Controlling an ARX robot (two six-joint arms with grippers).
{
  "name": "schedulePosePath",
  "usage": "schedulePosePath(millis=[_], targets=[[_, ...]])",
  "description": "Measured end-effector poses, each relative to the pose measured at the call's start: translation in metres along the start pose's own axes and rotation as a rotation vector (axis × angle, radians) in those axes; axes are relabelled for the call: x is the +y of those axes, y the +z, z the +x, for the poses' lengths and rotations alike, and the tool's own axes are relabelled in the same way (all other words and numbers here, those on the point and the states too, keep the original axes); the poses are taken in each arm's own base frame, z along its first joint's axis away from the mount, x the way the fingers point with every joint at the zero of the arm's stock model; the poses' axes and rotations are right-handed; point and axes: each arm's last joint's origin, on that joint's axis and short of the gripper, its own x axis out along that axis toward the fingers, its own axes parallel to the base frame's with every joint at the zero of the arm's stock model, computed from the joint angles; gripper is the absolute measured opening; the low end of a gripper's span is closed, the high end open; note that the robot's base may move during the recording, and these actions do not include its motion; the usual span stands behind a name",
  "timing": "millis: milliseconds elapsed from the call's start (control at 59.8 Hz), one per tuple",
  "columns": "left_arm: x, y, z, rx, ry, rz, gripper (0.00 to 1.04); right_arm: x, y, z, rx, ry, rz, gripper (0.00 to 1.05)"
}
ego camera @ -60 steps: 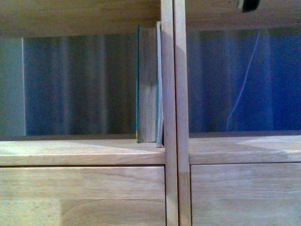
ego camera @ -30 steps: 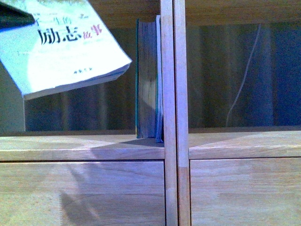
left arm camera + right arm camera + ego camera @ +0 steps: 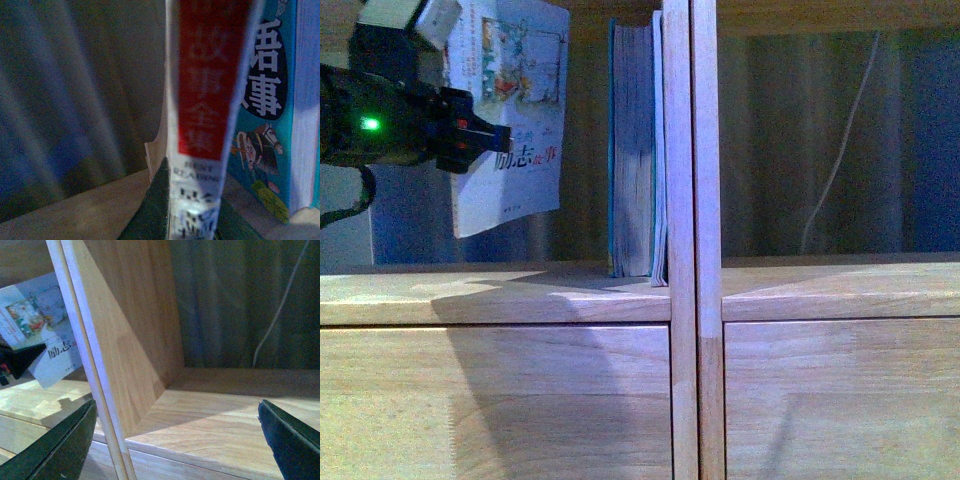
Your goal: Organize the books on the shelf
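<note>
My left gripper point(image 3: 480, 140) is shut on the thin paperback book point(image 3: 515, 110) and holds it upright in the air inside the left compartment of the shelf point(image 3: 495, 300). The wrist view shows its white spine with a red block point(image 3: 210, 75) pinched between the dark fingers point(image 3: 150, 210). The thicker teal book point(image 3: 632, 150) stands upright against the centre divider point(image 3: 692, 200), a short gap to the right of the held one; its illustrated teal cover point(image 3: 265, 125) faces the paperback. My right gripper point(image 3: 175, 445) is open in front of the right compartment, nothing between its fingers.
Plain drawer fronts point(image 3: 495, 400) lie under both compartments. A white cable point(image 3: 840, 150) hangs behind the open back of the right compartment. The right compartment's wooden floor point(image 3: 200, 420) holds nothing that I can see. Striped curtain-like backing shows behind the shelf.
The paperback has swung from a tilted, flat pose at the upper left to upright. It sits lower and closer to the teal book, and the left arm has come into view.
</note>
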Motion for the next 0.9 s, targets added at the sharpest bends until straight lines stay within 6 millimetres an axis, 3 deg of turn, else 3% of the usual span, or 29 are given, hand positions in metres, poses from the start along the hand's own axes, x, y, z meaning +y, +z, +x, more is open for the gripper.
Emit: schedulePosePath(millis=[134,451,518,735,903], targets=[[-0.012,-0.005,0.023,0.050,0.014,-0.005,0.07,0.000,0.000,0.000,0.000,-0.001,0.000,0.98],[-0.040,-0.025,0.043,0.179,0.065,0.001,0.07,0.000,0.000,0.000,0.000,0.000,-0.004,0.98],[-0.046,-0.025,0.043,0.206,0.032,-0.001,0.24,0.000,0.000,0.000,0.000,-0.001,-0.004,0.98],[-0.052,-0.021,0.037,0.183,0.003,-0.015,0.56,0.000,0.000,0.000,-0.001,-0.001,-0.004,0.98],[-0.042,0.004,0.013,0.108,0.048,-0.080,0.87,0.000,0.000,0.000,0.000,-0.001,-0.004,0.98]])
